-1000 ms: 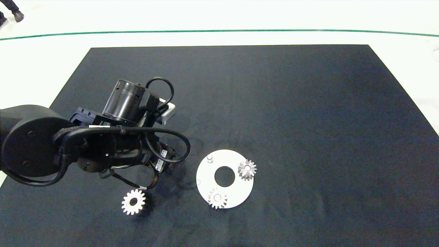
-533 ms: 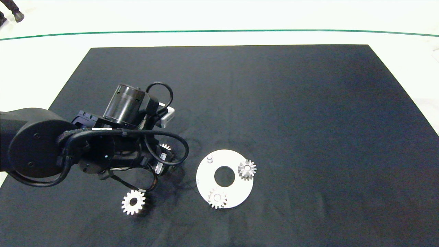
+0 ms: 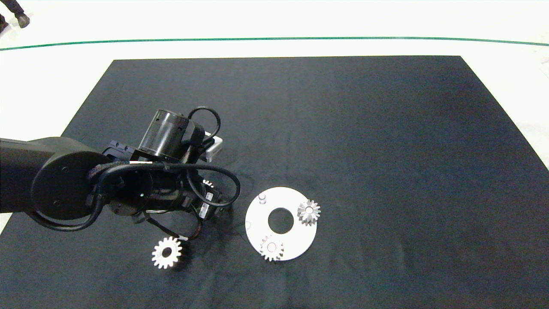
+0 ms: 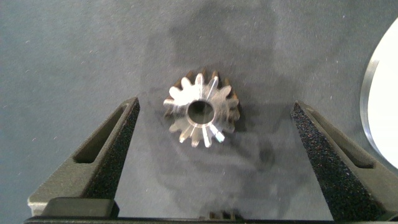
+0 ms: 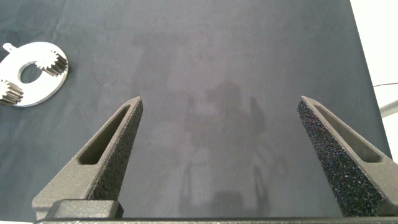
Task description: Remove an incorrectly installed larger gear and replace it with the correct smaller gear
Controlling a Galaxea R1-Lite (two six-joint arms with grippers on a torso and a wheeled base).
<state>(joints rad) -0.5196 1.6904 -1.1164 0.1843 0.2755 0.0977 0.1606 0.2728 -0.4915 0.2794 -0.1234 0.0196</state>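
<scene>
The smaller gear [image 4: 202,112], with fine pointed teeth and a narrow hole, lies flat on the black mat between the fingers of my left gripper [image 4: 216,106], which is open and not touching it. In the head view only a sliver of this gear [image 3: 207,183] shows beside the left wrist. The larger gear [image 3: 167,252], with blunt teeth and a wide bore, lies loose on the mat nearer the front edge. The white round plate [image 3: 257,223] carries two small gears [image 3: 309,212] [image 3: 272,247] and one bare peg [image 3: 262,198]. My right gripper [image 5: 221,102] hangs open over bare mat.
The black mat [image 3: 364,128] covers most of the table. The plate's rim [image 4: 382,106] sits just beside the left gripper. A green line [image 3: 274,38] crosses the white floor beyond, and a person's shoe [image 3: 21,19] shows at the far left corner.
The left arm has shifted a little to the right, and the smaller gear's edge has come into sight beside its wrist. The gears and plate have not moved.
</scene>
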